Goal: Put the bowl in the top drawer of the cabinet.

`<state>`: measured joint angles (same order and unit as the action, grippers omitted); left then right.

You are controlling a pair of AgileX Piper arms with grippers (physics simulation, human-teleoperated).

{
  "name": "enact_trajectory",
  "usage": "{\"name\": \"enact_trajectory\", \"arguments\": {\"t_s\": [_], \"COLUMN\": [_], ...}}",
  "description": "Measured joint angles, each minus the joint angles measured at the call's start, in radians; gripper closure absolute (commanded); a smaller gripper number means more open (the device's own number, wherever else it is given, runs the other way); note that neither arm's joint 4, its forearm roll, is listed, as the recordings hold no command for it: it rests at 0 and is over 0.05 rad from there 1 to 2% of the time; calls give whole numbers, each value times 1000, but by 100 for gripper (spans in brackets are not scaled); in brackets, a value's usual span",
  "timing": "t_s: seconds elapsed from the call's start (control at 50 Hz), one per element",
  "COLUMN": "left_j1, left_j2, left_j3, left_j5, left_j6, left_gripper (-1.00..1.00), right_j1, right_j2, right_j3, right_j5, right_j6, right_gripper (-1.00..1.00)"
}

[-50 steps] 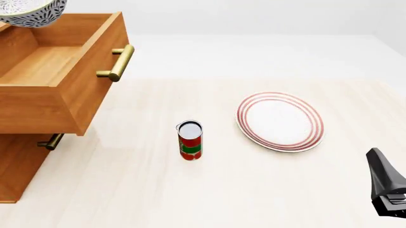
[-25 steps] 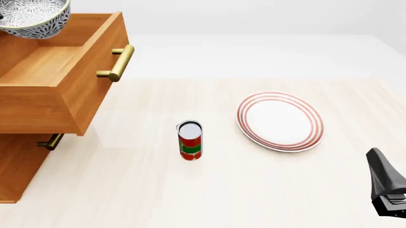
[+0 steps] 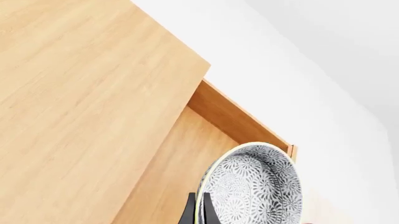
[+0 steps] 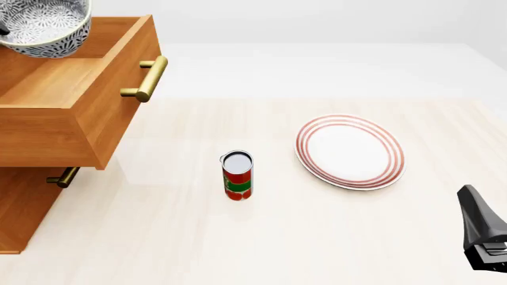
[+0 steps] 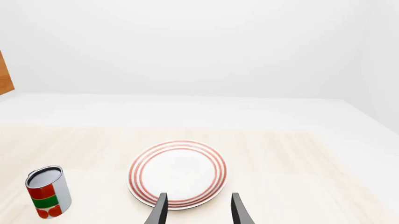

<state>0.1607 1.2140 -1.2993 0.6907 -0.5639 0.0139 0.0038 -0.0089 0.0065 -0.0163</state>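
The bowl (image 4: pixel 44 27), white with a dense blue-grey pattern, hangs over the back of the open top drawer (image 4: pixel 71 89) of the cabinet (image 4: pixel 24 208), at the far left of the front view. In the left wrist view my left gripper (image 3: pixel 199 211) is shut on the bowl (image 3: pixel 252 186) at its rim, and the bowl is tilted above the drawer's floor (image 3: pixel 177 168). My right gripper (image 5: pixel 198 210) is open and holds nothing. It hovers low at the near right of the table (image 4: pixel 474 208), short of the plate.
A red and green can (image 4: pixel 237 175) stands mid-table. A red-ringed white plate (image 4: pixel 350 151) lies to its right. The top drawer's brass handle (image 4: pixel 146 77) juts out toward the table. The lower drawer's handle (image 4: pixel 62 177) shows beneath it.
The bowl has come down and slightly to the right over the open drawer, still in my left gripper. My right arm has stayed put.
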Motion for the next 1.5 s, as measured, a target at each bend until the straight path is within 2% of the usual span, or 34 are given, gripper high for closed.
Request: {"name": "enact_trajectory", "arguments": {"t_s": [1.5], "left_j1": [13], "left_j2": [67], "left_j3": [79], "left_j5": [-81], "left_j6": [26], "left_gripper": [100], "right_j1": [0], "right_j2": [0], "right_j3": [0], "right_j5": [0], "right_j6": [0], "right_gripper": [-100]}}
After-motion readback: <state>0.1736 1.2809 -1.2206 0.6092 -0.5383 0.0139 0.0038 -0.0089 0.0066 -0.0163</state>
